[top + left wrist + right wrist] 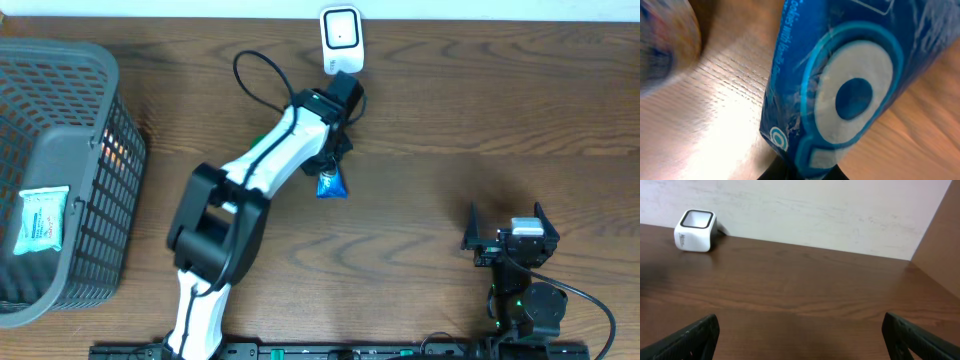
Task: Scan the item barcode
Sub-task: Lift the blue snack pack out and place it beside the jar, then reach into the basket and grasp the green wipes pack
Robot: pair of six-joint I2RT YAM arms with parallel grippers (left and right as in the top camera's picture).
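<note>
The left gripper (pixel 333 166) is clamped on a blue packet (pixel 332 185) near the white scanner (pixel 341 40), while the right gripper (pixel 505 218) sits with its jaws wide apart.

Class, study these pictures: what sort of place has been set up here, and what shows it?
Likely a mock shop checkout: a white barcode scanner, a grey shopping basket holding a white packet, and a blue packet near the scanner.
</note>
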